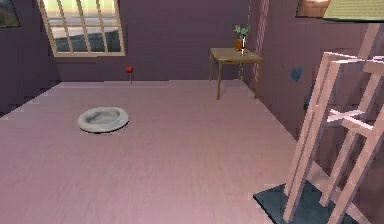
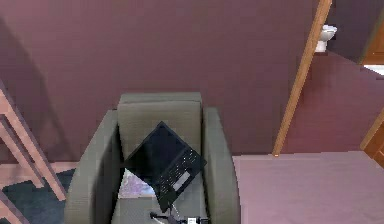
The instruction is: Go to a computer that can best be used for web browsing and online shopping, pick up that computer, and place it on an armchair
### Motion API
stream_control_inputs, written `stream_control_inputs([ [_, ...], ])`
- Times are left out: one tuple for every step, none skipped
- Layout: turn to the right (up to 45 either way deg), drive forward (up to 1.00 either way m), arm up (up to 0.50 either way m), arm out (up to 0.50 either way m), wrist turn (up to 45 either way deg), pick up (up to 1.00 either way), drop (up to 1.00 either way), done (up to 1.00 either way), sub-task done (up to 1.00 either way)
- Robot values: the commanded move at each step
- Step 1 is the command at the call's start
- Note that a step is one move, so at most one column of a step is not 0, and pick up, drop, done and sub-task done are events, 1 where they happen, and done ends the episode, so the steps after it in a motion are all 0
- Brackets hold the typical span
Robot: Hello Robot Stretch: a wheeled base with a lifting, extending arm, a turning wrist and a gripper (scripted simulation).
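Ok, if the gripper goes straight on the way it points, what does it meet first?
Probably the black laptop just beyond the gripper, then the back of the armchair; depth is unclear.

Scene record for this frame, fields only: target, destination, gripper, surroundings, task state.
target: dark laptop, lid open, tilted, in front of the chair's seat and back
destination: grey-green armchair
effector: gripper at the arm side view's bottom edge, just below the laptop; cannot tell whether it holds anything
surroundings: side table with potted plant, window, round white object on the floor
task state: whether the laptop rests on the armchair cannot be told
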Motion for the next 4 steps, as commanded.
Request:
stream_control_inputs([
  [0.0,0.00,0.10,0.00,0.0,0.00,0.00,0.00,0.00],
  [0.0,0.00,0.50,0.00,0.0,0.00,0.00,0.00,0.00],
  [0.0,0.00,0.06,0.00,0.0,0.00,0.00,0.00,0.00],
  [0.0,0.00,0.00,0.00,-45.0,0.00,0.00,0.00,0.00],
])
